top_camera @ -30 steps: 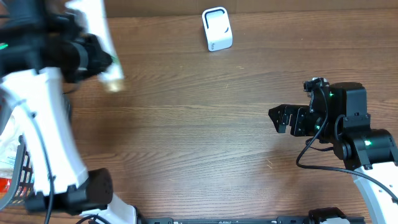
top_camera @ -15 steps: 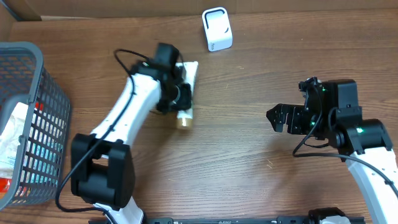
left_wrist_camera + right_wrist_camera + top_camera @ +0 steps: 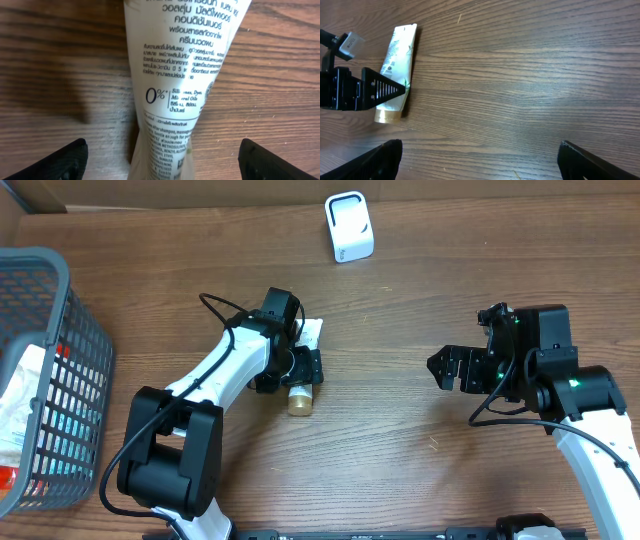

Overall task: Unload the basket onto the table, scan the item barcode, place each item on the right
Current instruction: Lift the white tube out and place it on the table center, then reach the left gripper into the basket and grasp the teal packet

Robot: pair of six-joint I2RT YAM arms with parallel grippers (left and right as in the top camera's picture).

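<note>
The item is a white tube (image 3: 311,332) with a gold cap (image 3: 299,401). It lies flat on the wooden table, cap toward the near edge. My left gripper (image 3: 296,367) stands over its middle, open, one finger on each side and apart from it. The left wrist view shows the tube's printed text (image 3: 175,75) between the open left gripper (image 3: 162,165) fingers; no barcode shows. The white scanner (image 3: 349,226) stands at the far edge. My right gripper (image 3: 447,369) hovers open and empty at the right, pointing at the tube (image 3: 396,55).
A grey wire basket (image 3: 40,290) holding packaged goods sits at the left edge. Bare wood lies between the two arms. The left arm's black fingers (image 3: 382,89) show in the right wrist view beside the tube.
The left arm swung down from the far left with the tube, laid it on the table and opened its jaws. The right arm barely moved.
</note>
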